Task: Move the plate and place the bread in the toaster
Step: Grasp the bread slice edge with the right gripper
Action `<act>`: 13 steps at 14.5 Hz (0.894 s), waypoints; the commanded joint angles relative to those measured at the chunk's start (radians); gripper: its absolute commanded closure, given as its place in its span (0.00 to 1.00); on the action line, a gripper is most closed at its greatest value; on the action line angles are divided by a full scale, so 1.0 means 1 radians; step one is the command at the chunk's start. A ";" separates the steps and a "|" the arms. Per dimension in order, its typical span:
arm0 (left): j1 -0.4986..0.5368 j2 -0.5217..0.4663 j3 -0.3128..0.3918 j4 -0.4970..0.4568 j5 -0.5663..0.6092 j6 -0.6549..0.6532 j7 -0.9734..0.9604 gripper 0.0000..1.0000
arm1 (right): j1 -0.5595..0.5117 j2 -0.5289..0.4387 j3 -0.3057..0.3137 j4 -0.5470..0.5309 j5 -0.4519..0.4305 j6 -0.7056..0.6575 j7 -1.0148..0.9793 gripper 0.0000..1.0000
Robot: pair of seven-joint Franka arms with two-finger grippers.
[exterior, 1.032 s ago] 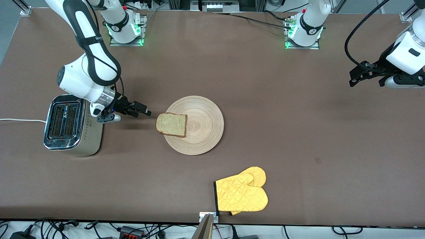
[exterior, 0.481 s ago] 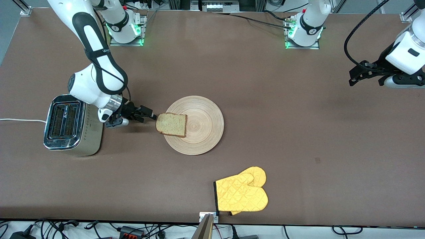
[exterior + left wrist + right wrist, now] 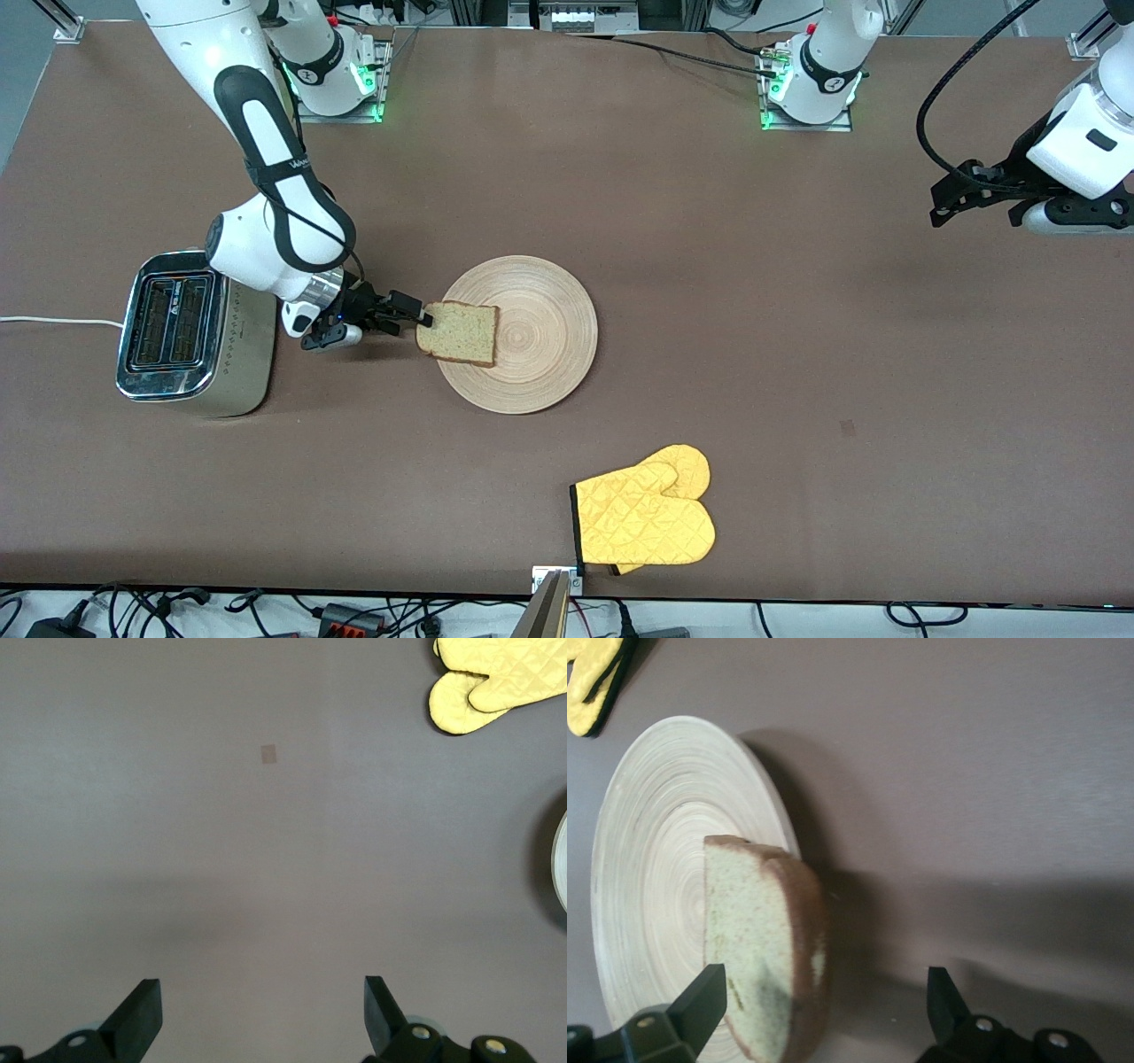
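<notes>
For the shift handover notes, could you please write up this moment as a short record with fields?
bread: on the plate's edge toward the toaster, overhanging the rim
toaster: at the right arm's end of the table, both slots empty
oven mitt: nearer the front camera than the plate
right gripper: open, fingers straddling the bread's edge
left gripper: open, waiting over bare table
</notes>
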 commanded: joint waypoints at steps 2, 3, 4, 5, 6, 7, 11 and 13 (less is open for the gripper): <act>-0.001 0.012 0.001 0.035 -0.004 -0.039 0.020 0.00 | 0.027 0.009 -0.004 0.006 0.048 0.011 -0.035 0.00; -0.001 0.013 0.001 0.041 -0.004 -0.041 0.020 0.00 | 0.029 0.009 -0.004 0.006 0.048 0.013 -0.036 0.04; -0.001 0.013 0.001 0.041 -0.004 -0.041 0.019 0.00 | 0.029 0.010 -0.004 0.006 0.048 0.013 -0.036 0.12; -0.001 0.013 0.001 0.041 -0.004 -0.041 0.014 0.00 | 0.029 0.010 -0.004 0.006 0.048 0.013 -0.036 0.19; -0.001 0.013 0.001 0.041 -0.004 -0.041 0.014 0.00 | 0.026 0.012 -0.004 0.006 0.048 0.013 -0.036 0.23; 0.000 0.013 0.004 0.041 -0.004 -0.041 0.014 0.00 | 0.026 0.015 -0.004 0.006 0.048 0.013 -0.035 0.30; 0.001 0.013 0.009 0.041 -0.005 -0.054 0.013 0.00 | 0.027 0.015 -0.004 0.006 0.048 0.014 -0.035 0.46; 0.002 0.013 0.012 0.041 -0.005 -0.078 0.019 0.00 | 0.026 0.015 -0.004 0.006 0.048 0.013 -0.035 0.53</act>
